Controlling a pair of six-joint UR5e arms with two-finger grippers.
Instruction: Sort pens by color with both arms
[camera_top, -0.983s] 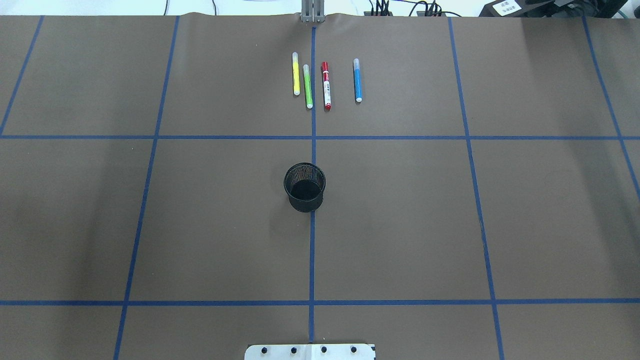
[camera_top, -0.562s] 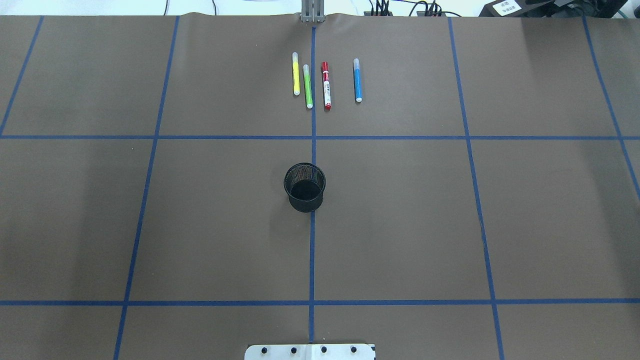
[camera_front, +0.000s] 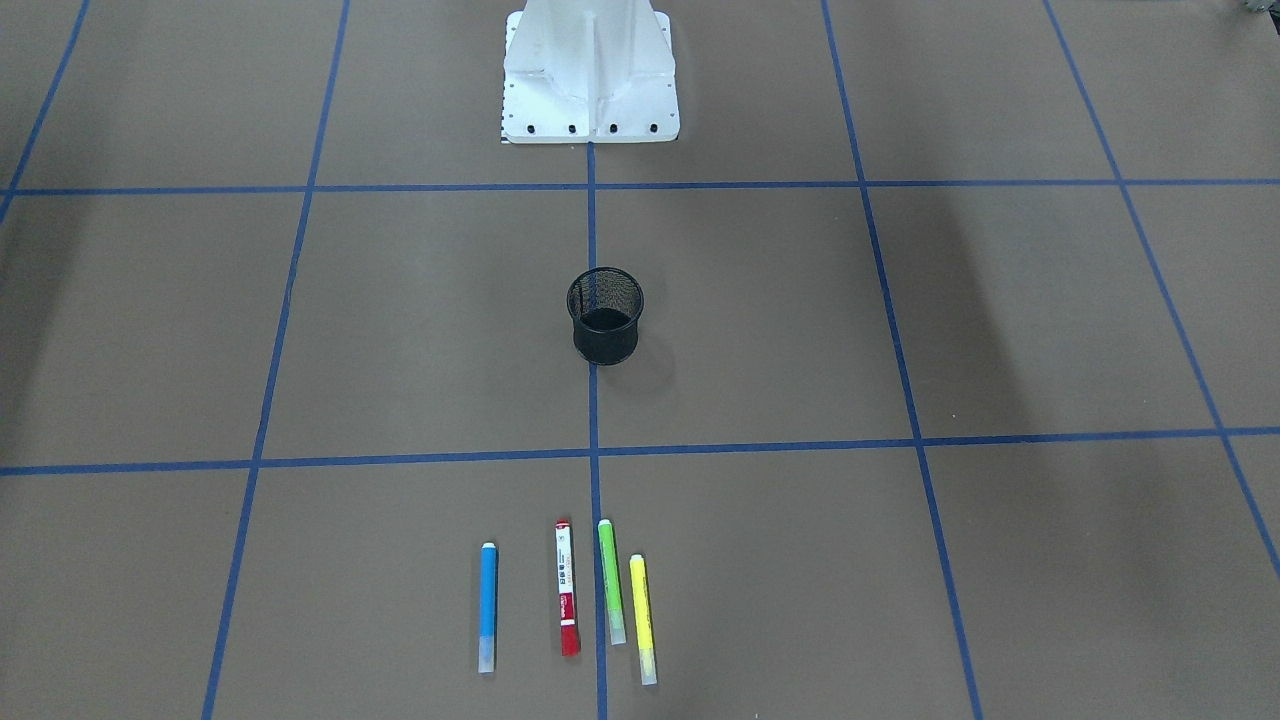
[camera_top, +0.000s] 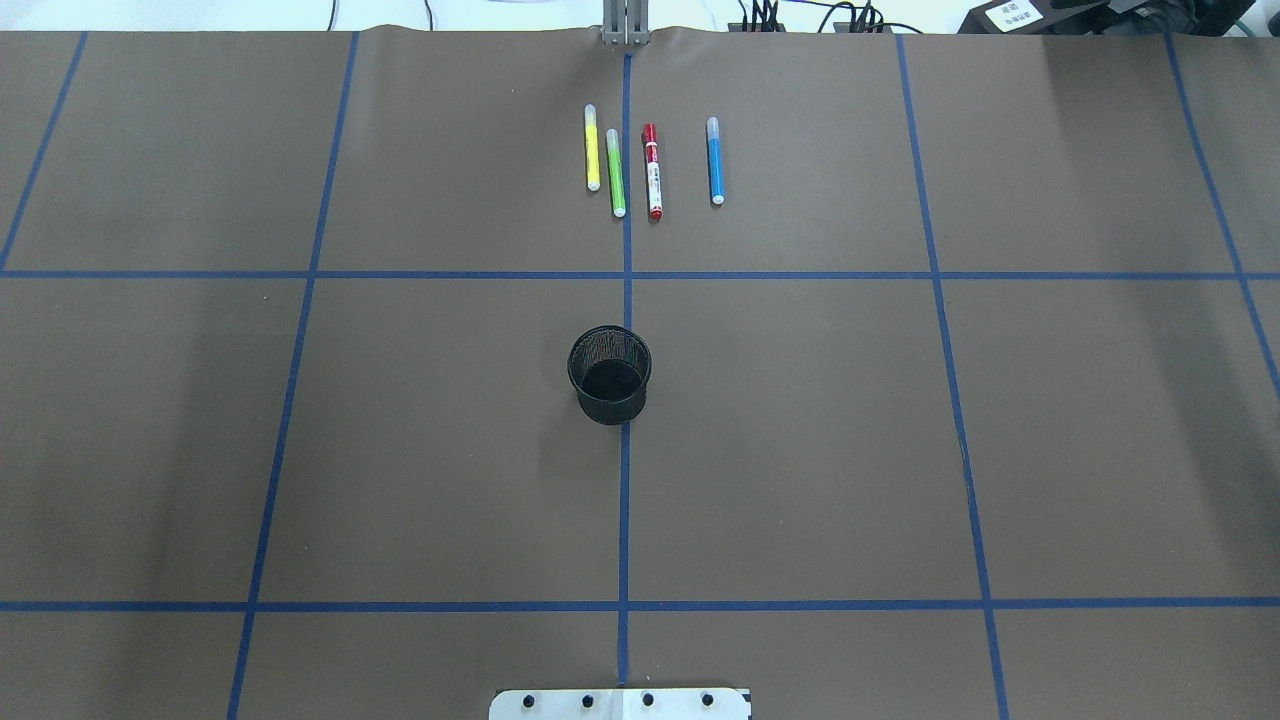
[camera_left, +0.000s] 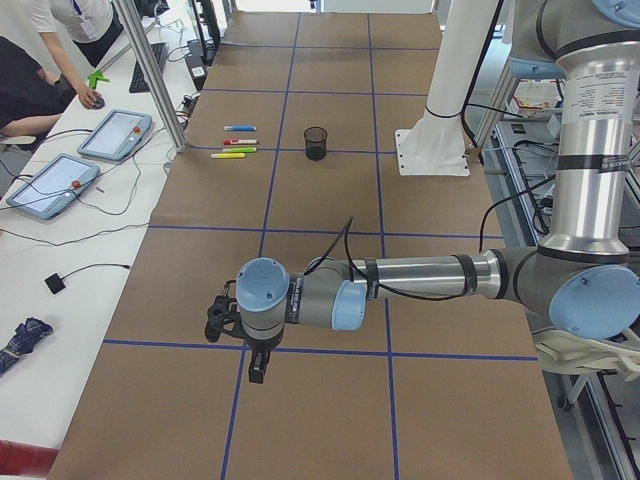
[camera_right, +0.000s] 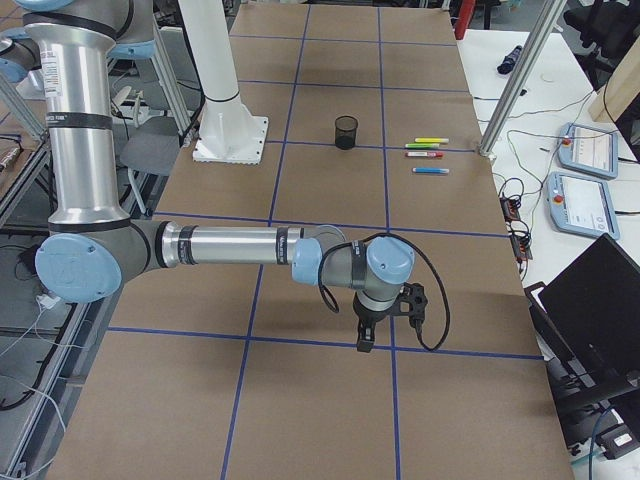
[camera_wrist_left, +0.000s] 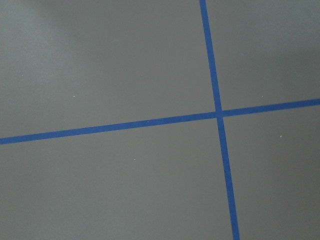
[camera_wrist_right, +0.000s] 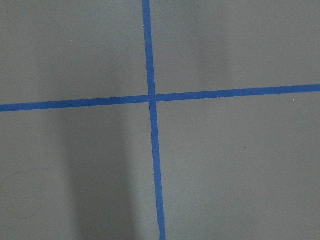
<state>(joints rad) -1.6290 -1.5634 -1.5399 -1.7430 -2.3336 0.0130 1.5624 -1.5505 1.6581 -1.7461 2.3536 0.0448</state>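
Four pens lie side by side at the table's far edge in the overhead view: yellow, green, a white one with red ends and blue. The front-facing view has them near its bottom, from blue to yellow. Neither arm enters those two views. My left gripper points down over a tape crossing far from the pens, seen only in the exterior left view. My right gripper hangs likewise at the other end. Both are open.
A black mesh cup stands upright at the table's middle on the centre tape line. The white base pedestal sits behind it. Tablets and cables lie on the white bench, where a person stands.
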